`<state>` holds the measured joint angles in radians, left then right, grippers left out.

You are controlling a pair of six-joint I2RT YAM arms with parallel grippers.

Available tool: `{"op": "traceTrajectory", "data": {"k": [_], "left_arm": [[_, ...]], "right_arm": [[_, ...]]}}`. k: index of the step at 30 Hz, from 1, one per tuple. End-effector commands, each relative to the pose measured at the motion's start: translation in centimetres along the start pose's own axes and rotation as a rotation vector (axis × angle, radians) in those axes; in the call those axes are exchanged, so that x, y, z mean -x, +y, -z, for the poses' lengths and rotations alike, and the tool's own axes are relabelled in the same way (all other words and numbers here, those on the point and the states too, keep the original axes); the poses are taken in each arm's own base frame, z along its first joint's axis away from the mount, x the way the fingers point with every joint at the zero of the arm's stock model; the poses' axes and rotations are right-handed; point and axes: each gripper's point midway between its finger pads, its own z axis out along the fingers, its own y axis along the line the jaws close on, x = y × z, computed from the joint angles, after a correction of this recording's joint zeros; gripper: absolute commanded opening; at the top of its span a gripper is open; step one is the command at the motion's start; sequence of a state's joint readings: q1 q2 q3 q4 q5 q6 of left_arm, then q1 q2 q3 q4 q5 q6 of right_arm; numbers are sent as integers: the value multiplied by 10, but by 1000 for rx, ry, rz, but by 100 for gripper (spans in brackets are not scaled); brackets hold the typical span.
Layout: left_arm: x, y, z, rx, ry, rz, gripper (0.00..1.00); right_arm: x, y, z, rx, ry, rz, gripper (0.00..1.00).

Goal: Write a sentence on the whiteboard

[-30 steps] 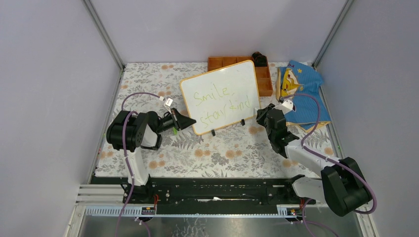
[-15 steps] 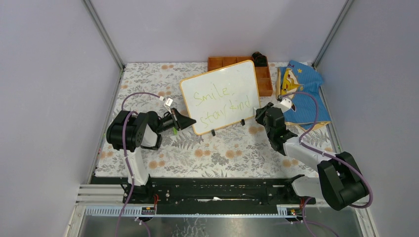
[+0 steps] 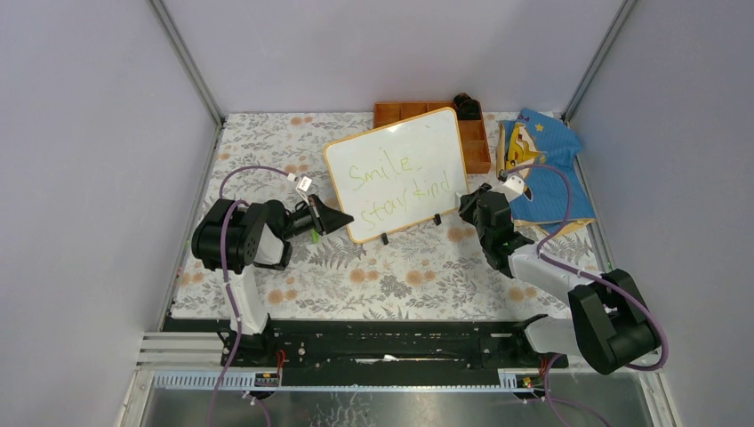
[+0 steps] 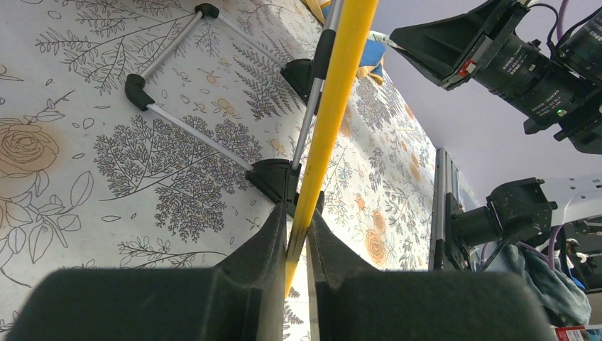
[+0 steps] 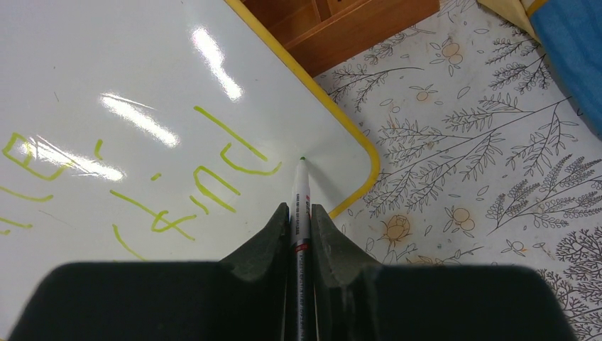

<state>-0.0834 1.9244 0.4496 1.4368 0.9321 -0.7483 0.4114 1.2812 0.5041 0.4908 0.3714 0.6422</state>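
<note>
Top view: the whiteboard (image 3: 397, 173) stands propped at the mat's 12 o'clock, tilted back on its black feet (image 3: 384, 238), with its right side swung away from the arms. The sentence (image 3: 391, 182) runs across it in two yellow-green lines, "Smile" over "stay kind".

At the board's 8 o'clock edge, the left gripper (image 4: 298, 222) is pinched narrow on the yellow frame, one finger on each face, right beside a foot bracket.

At the 4 o'clock corner, the right gripper (image 5: 299, 212) is clamped on a marker (image 5: 300, 192). The green tip touches the white surface just past the last letter, near the rounded corner, with only a thin strip of board between it and the frame.

The orange tray (image 3: 477, 147) sits tight behind the board at 1 o'clock, and a blue cloth (image 3: 542, 169) lies at 2 o'clock just beyond the right wrist. The floral mat (image 3: 382, 276) stretches from the feet toward 6 o'clock, down to the arm bases. Walls (image 3: 107, 178) close in at 9 and 3 o'clock.
</note>
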Motion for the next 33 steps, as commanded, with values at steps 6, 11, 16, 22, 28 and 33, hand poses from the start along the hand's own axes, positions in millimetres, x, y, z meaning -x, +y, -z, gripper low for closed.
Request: {"op": "traceTrajectory", "data": {"k": [6,11,16,22,28,33], "left_arm": [[-15,21,2,90,32,92,0],[-15,21,2,91,32,91,0],[-14,21,2,91,31,90,0],[-15,21,2,92,31,91,0],[-14,21,2,92,30,90,0],[-14,21,2,92,29,89,0]], "right_arm": [[14,12,-4,24,-22,-16,0],[9,8,-4,5,2,-5,0],[9,8,-3,3,4,-2,0],[11,8,-3,3,1,-3,0],[26,16,4,21,-32,-22,0],[51,28,18,48,-80,-57,0]]}}
